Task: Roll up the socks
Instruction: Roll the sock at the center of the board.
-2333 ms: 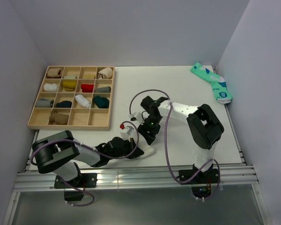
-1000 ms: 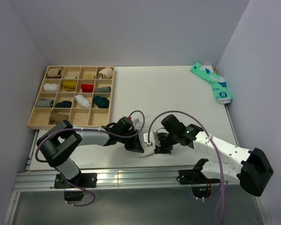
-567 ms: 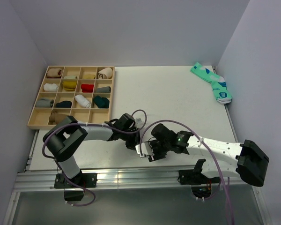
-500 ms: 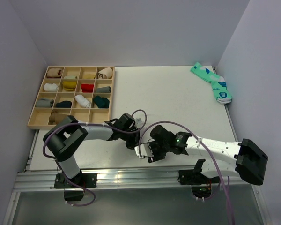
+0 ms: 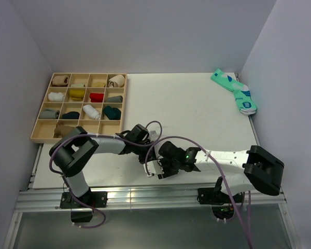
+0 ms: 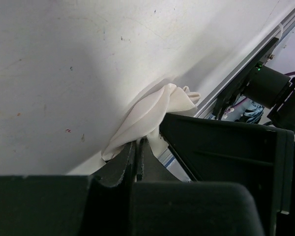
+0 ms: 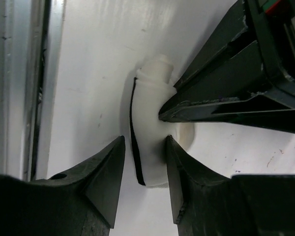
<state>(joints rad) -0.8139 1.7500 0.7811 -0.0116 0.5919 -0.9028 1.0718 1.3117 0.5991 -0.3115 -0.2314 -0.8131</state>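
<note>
Finding: robotics lab test cell. Left arm (image 5: 101, 144) and right arm (image 5: 223, 156) are bolted to an aluminium rail (image 5: 145, 197) at the near edge of a white table (image 5: 186, 98). Plain walls (image 5: 145, 31) close three sides. Purple cables (image 5: 155, 123) run exposed. A compartmented wooden tray (image 5: 75, 139) at left rear holds sorted socks (image 5: 96, 97).

Top: high at near edge, looks down on whole desk (image 5: 197, 104) | Wrists: close, low over desk | Shared by wrists: white sock (image 6: 152, 112)
</note>
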